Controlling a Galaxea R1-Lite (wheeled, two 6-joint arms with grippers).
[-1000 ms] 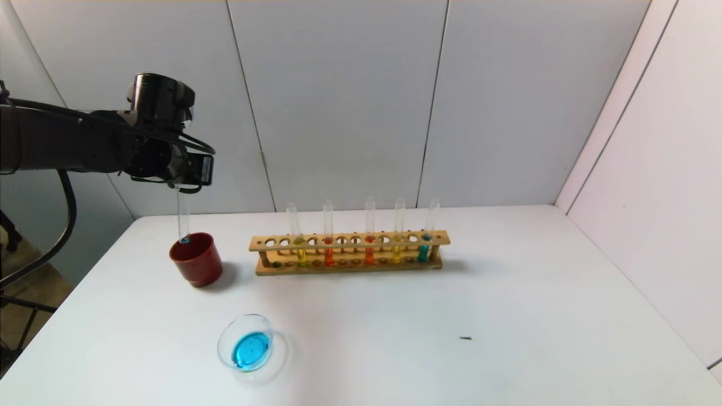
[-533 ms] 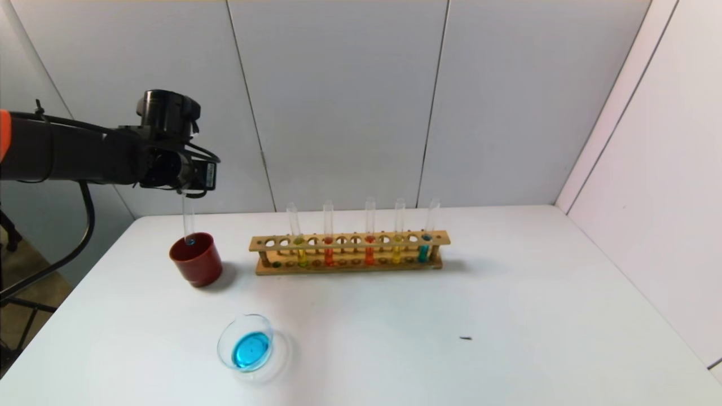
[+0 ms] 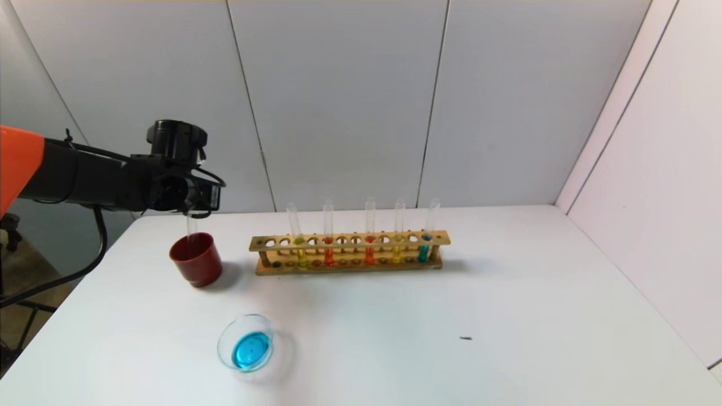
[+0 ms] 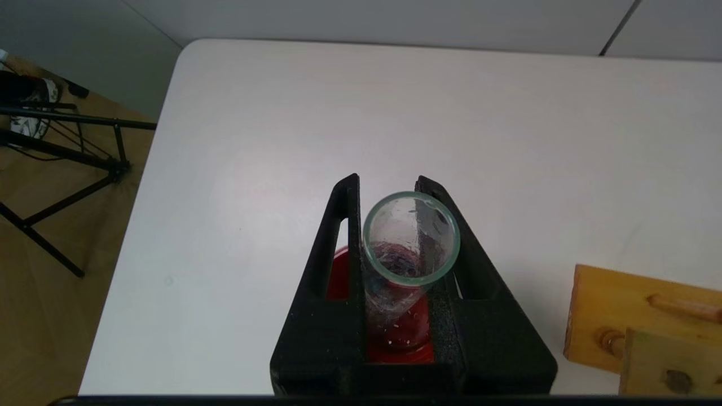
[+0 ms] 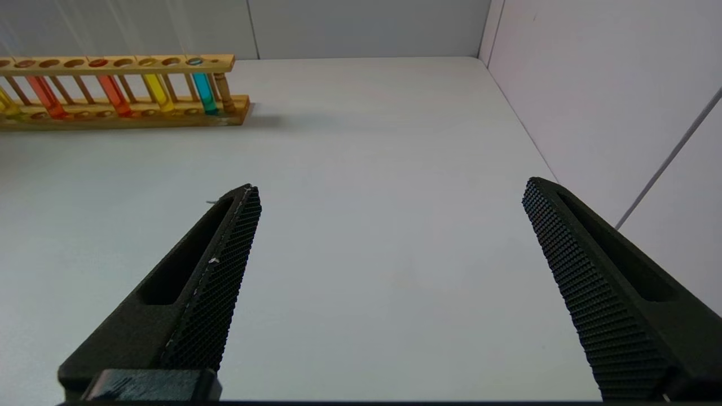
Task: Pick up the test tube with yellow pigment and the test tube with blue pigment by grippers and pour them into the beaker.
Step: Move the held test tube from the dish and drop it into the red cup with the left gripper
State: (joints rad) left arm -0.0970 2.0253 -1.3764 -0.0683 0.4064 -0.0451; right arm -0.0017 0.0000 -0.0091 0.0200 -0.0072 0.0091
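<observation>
My left gripper (image 3: pixel 194 210) is shut on the upper part of the test tube with blue pigment (image 3: pixel 192 225), which hangs upright with its lower end inside a dark red cup (image 3: pixel 196 260). In the left wrist view the black fingers (image 4: pixel 344 225) clamp the tube (image 4: pixel 410 237) below its open rim, over the cup (image 4: pixel 403 338); little liquid shows in it. The beaker (image 3: pixel 246 344) stands near the front left and holds blue liquid. The test tube with yellow pigment (image 3: pixel 300 254) stands in the wooden rack (image 3: pixel 350 248). My right gripper (image 5: pixel 389 192) is open and empty above the table, out of the head view.
The rack also holds two orange-red tubes, another yellow tube (image 3: pixel 397 251) and a darker teal tube (image 3: pixel 424 248). Its end shows in the left wrist view (image 4: pixel 643 321), close beside the cup. A small dark speck (image 3: pixel 465 338) lies on the white table. Walls stand behind and at the right.
My left gripper has moved down and slightly right with the tube. The tube's blue-tipped lower end, seen at the cup's rim before, now sits inside the cup.
</observation>
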